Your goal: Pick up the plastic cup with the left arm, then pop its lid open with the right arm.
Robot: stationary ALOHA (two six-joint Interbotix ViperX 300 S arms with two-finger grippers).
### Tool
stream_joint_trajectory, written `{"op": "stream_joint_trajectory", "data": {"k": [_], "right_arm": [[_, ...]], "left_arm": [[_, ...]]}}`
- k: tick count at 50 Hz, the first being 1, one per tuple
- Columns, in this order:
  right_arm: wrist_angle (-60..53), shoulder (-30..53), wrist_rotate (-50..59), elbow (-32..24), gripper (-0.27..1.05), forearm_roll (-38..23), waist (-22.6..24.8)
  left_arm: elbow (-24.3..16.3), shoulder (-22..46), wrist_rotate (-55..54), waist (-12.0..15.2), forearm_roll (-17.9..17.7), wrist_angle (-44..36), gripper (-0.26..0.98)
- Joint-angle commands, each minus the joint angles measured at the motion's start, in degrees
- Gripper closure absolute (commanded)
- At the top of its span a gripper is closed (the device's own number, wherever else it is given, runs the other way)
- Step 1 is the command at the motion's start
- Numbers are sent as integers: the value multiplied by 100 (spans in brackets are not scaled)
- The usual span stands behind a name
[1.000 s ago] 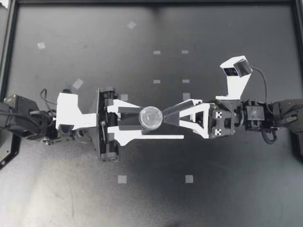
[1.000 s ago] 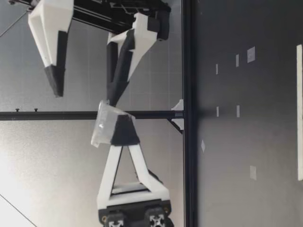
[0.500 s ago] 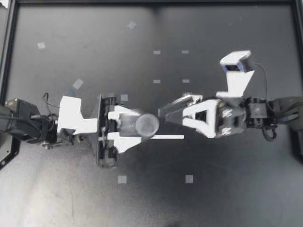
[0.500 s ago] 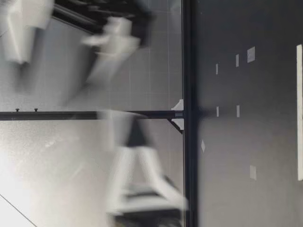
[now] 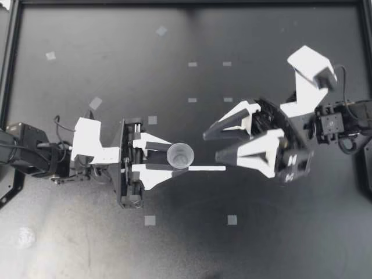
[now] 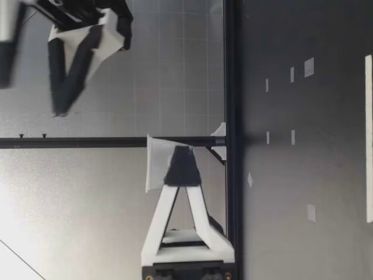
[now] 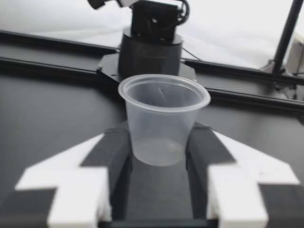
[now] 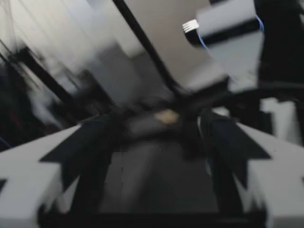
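Above table (image 5: 116, 244) | left jaws clamp upright clear cup (image 5: 180, 156) | right jaws spread, empty

my table (image 5: 174, 250) is a dark, matte sheet, scuffed paler on the side farthest from the black frame rail (image 5: 186, 3) that bounds it. small pale tape squares (image 5: 192, 64) lie scattered inside the rail, one (image 5: 161, 30) close to it. in the low view a thin black post (image 6: 70, 142) stands upright at the rail before a grey gridded wall (image 6: 175, 58), and the light is brightest high above the rail.
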Motion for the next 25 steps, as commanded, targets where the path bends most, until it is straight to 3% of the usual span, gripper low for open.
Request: {"op": "stream_joint_trajectory", "data": {"k": [1,10,25], "right_arm": [[527,-281,-642,-9,9,-88,-44],[1020,-703,-2373,404,9,70,-35],[668,-747,-2751,633,9,255,-35]], "left_arm": [[-53,-185,-9,-9,9,-26,62],[-44,-220,-18,-9,9,-35,62],[-62,-220,-18,-9,9,-26,62]]}}
